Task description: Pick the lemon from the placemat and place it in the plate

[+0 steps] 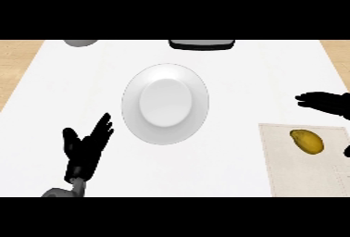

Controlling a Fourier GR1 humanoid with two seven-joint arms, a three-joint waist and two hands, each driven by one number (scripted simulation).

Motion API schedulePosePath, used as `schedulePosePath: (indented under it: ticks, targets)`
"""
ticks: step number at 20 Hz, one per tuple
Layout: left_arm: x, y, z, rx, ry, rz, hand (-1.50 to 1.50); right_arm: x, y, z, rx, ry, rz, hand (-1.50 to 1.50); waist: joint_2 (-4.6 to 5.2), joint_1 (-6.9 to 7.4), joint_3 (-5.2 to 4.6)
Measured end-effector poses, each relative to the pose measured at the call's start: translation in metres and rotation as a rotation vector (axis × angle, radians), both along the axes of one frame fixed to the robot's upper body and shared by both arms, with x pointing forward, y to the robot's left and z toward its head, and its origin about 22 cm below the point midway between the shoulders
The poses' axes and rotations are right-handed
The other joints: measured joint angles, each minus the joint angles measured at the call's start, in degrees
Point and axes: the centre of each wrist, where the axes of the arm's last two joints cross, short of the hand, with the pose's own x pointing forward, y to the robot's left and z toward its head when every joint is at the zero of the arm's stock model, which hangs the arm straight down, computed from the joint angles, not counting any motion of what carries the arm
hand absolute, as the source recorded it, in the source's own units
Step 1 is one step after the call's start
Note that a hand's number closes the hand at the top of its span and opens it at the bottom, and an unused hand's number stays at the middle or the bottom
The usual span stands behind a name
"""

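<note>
one lemon (307, 140): lies on the beige placemat (301, 176) at the right of the counter, near the mat's far edge, nothing touching it
lemon, how it will handle: likely light and firm, with a rounded waxy rind that may roll or slip; not fragile, so it should stand being closed on
where to take hold: across its short middle, fingers on one long side and thumb on the other, from above; the tapered ends look the poorer choice
plate (165, 104): white, round, at mid counter, well apart from the lemon and to its left; nothing lies in it
right hand (329, 103): at the right edge, beyond the placemat's far edge, fingers extended and holding nothing; near the lemon but not touching it
left hand (87, 146): resting at lower left, fingers straight and pointing up, holding nothing
task: lemon not yet picked up
</note>
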Motion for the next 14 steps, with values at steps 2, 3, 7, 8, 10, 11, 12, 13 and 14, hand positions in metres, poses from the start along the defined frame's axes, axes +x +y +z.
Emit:
schedulePosePath:
  ticks: [2, 3, 7, 8, 10, 11, 12, 13, 14]
  targets:
    - [0.000, 0.000, -0.001, 0.002, 0.000, 0.002, 0.00, -0.004, -0.004, -0.007, -0.020, 0.017, 0.002, -1.50, -0.03, -0.12, -0.01]
    - [0.003, -0.002, 0.002, 0.001, -0.001, 0.001, 0.00, -0.004, -0.005, -0.011, -0.030, 0.026, 0.002, -1.50, -0.02, -0.12, 0.00]
    - [-0.005, -0.002, 0.002, 0.003, 0.005, -0.006, 0.00, -0.004, 0.001, -0.025, -0.039, 0.046, 0.014, -1.50, -0.11, -0.22, -0.01]
    - [-0.009, 0.000, 0.002, 0.001, 0.007, -0.002, 0.00, -0.006, 0.002, -0.028, -0.040, 0.050, 0.020, -1.50, -0.14, -0.28, -0.02]
    - [-0.012, -0.001, 0.000, 0.004, 0.008, 0.000, 0.00, -0.009, 0.004, -0.035, -0.045, 0.054, 0.026, -1.50, -0.17, -0.38, -0.03]
    - [-0.009, -0.001, 0.001, 0.005, 0.007, 0.004, 0.00, -0.010, 0.004, -0.038, -0.041, 0.051, 0.025, -1.50, -0.17, -0.46, -0.02]
    - [-0.009, -0.005, -0.001, 0.006, 0.006, 0.002, 0.00, -0.007, 0.008, -0.039, -0.042, 0.042, 0.025, -1.50, -0.16, -0.48, -0.02]
    - [-0.009, -0.002, -0.004, 0.008, 0.002, 0.004, 0.00, -0.007, 0.010, -0.040, -0.046, 0.035, 0.029, -1.50, -0.17, -0.53, -0.03]
    - [-0.010, 0.001, -0.003, 0.006, -0.001, 0.006, 0.00, -0.007, 0.011, -0.042, -0.052, 0.029, 0.032, -1.50, -0.18, -0.54, -0.03]
